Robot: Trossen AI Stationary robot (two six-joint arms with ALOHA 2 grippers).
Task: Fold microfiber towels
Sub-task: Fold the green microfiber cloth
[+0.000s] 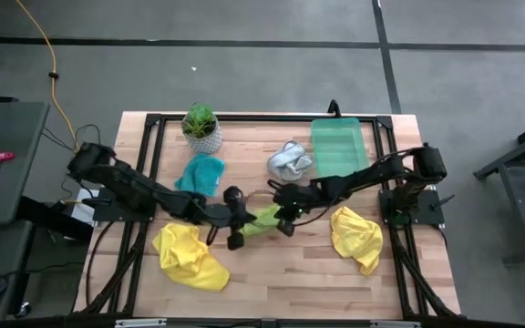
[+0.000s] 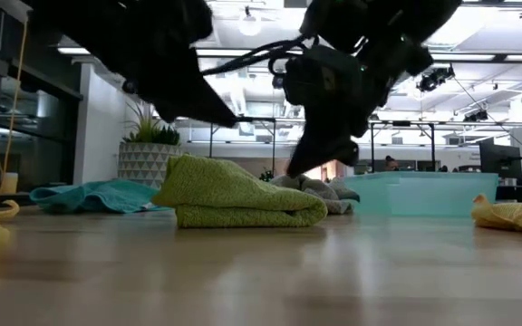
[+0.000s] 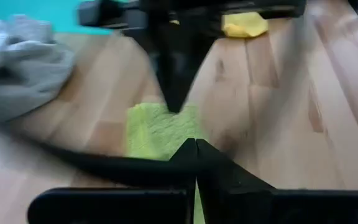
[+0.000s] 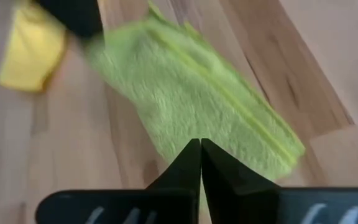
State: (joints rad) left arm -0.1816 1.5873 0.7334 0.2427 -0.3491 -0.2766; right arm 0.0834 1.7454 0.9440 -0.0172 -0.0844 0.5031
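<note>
Five towels lie on my bench (image 1: 281, 282): two yellow (image 1: 190, 257) (image 1: 356, 239), one teal (image 1: 200, 173), one grey-white (image 1: 289, 160), one lime green (image 1: 264, 220). The lime towel, folded, sits between my left fingers (image 1: 236, 240) and right fingers (image 1: 286, 226), both pinched closed on nothing. My arms hide most of it from above.

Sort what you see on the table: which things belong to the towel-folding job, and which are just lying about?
Part of the job:
lime green towel, folded
teal towel
grey-white towel
left yellow towel
right yellow towel

Just lying about:
green tray
potted plant
</note>
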